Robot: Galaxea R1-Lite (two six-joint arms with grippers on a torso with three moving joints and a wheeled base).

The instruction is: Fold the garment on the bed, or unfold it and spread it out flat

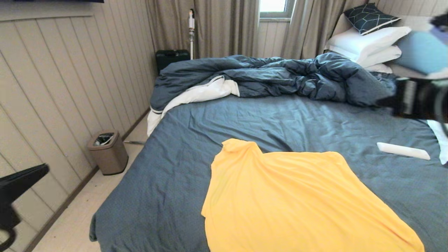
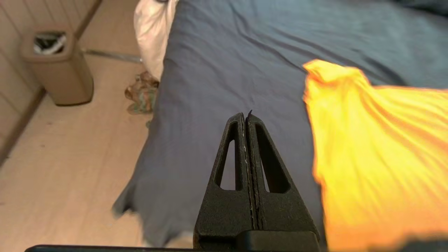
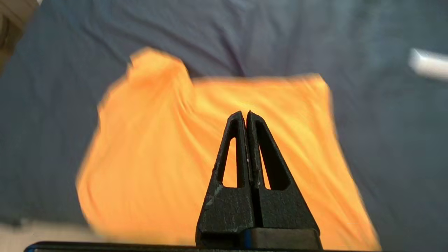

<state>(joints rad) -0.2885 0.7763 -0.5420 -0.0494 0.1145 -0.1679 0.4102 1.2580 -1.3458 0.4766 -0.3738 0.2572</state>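
you get soft, even daylight from the window [image 1: 273,7] at the upper middle of the head view, with only faint shadows. in both wrist views the garment [image 3: 217,147] smears with motion blur; the dark arm [image 1: 420,99] at the head view's right edge blurs too.

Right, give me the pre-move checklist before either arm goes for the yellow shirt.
1. Garment on the bed, in view: ok; it lies near the foot of the bed.
2. Garment spread flat: not ok; one corner is bunched into a peak and the near edge runs out of the head view.
3. Left gripper empty: ok; shut on nothing, out to the left of the shirt.
4. Right gripper empty: ok; shut on nothing, above the shirt.
5. Fingers ready to grasp: not ok; both pairs are shut and need opening.
6. Obstacles: the white object lies apart from the shirt: ok.
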